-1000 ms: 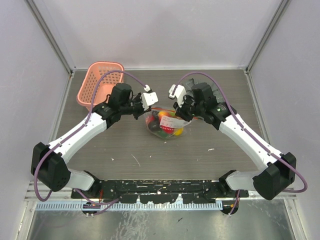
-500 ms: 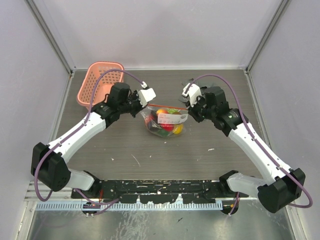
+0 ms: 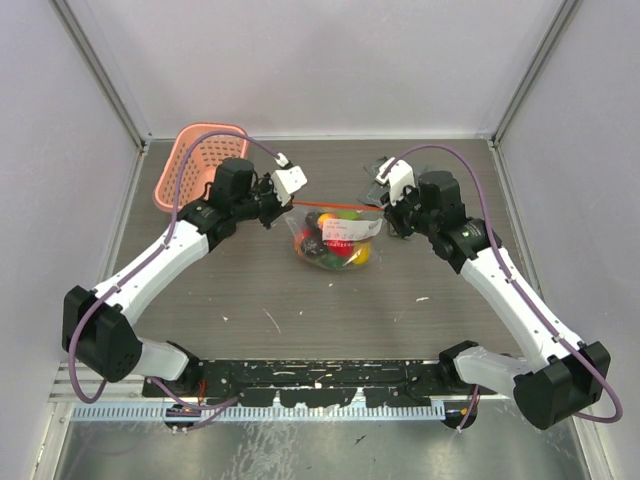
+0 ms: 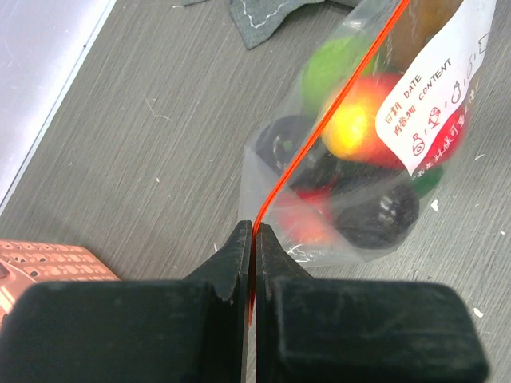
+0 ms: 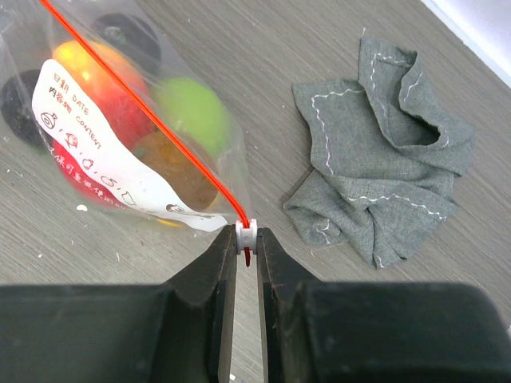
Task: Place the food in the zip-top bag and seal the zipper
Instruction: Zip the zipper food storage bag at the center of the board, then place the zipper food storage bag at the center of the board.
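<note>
The zip-top bag hangs stretched between my two grippers above the table, holding the food: a green piece, a yellow-orange one, a dark one and red ones. Its white label faces the right wrist camera. My left gripper is shut on the left end of the red-orange zipper. My right gripper is shut on the small white slider at the strip's right end. In the top view the strip runs taut from the left gripper to the right gripper.
A crumpled grey cloth lies on the table just behind the right gripper. The pink lattice basket stands at the back left, close to the left arm; its corner shows in the left wrist view.
My right gripper has moved right and back along the strip with the slider. The left gripper has shifted slightly back. The bag is now stretched wider between them.
</note>
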You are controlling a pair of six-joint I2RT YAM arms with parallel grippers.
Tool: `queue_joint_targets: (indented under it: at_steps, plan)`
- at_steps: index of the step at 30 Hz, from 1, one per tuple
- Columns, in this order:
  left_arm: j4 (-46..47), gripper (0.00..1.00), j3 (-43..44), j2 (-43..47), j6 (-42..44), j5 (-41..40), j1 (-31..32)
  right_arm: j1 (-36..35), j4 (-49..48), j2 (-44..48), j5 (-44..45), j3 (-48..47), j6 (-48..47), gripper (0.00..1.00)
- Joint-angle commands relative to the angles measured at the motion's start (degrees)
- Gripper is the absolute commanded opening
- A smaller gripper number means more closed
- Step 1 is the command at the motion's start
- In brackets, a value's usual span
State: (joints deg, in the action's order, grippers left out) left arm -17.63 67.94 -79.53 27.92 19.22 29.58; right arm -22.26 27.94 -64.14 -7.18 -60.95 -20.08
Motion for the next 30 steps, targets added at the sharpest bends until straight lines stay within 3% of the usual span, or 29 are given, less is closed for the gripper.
queue_joint_targets:
  at_steps: [1,5,9,12,15,23,30]
  plan:
    - [3.29,0.00,1.83,1.21,-1.13,-0.47,-1.46,1.17,-6.10,0.61,1.53,-2.69,1.76,0.01]
    - [5.57,0.00,7.22,-1.78,2.91,-0.04,-1.46,1.12,-18.21,-0.67,1.53,-2.89,2.70,0.00]
    - [3.76,0.00,13.17,-5.77,2.50,-1.79,-1.46,1.09,-18.93,-5.75,3.24,-7.57,1.59,0.00]
    - [11.51,0.00,8.22,-4.76,-0.37,-3.53,-1.46,1.12,-19.83,-5.99,4.29,-5.43,2.47,0.01]
    - [11.74,0.00,3.51,-2.77,-0.97,-1.54,-1.22,1.13,-20.09,-4.25,2.21,-0.85,3.64,0.02]
    - [2.46,0.00,-10.01,6.00,-2.06,7.47,-0.08,1.15,-10.12,0.38,-10.82,8.06,6.93,0.05]
    - [-8.54,0.08,-14.43,10.97,-7.39,9.70,2.43,1.16,-4.51,2.15,-21.75,14.83,16.32,0.11]
